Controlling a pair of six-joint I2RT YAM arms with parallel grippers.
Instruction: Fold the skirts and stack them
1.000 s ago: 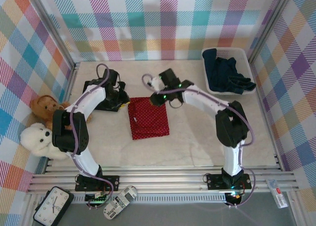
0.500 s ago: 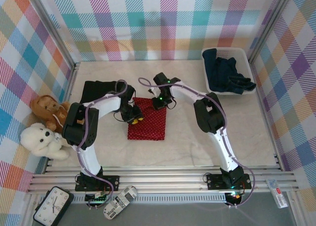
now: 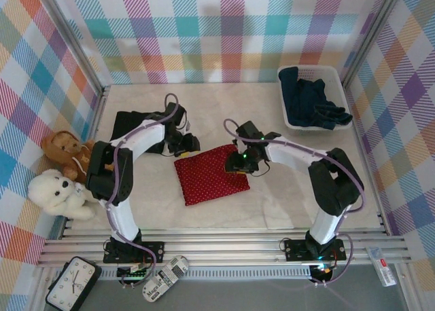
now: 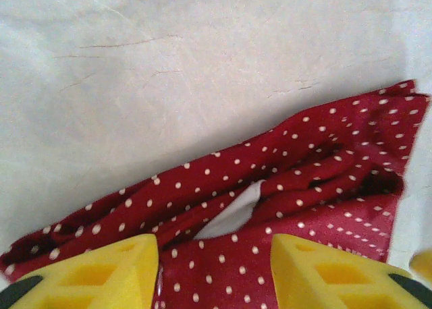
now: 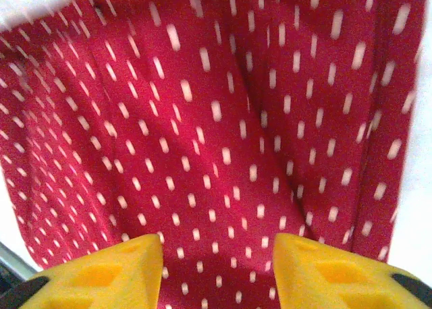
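The folded red dotted skirt (image 3: 207, 178) lies askew at mid-tabletop (image 3: 292, 202), with the left claw (image 4: 214, 255) at its far-left corner and right claw (image 5: 217, 255) over its right side, both half open. Stacking likely demands pinching every layer evenly before carrying it toward the black skirt (image 3: 132, 124) beyond.

Both arms bend inward, the left hand (image 3: 183, 142) and right hand (image 3: 239, 161) low, jaws parted.

A lab-style robot test booth: a pale table (image 3: 285, 202) boxed in by plaid walls (image 3: 224, 26) on aluminium framing (image 3: 224, 246).
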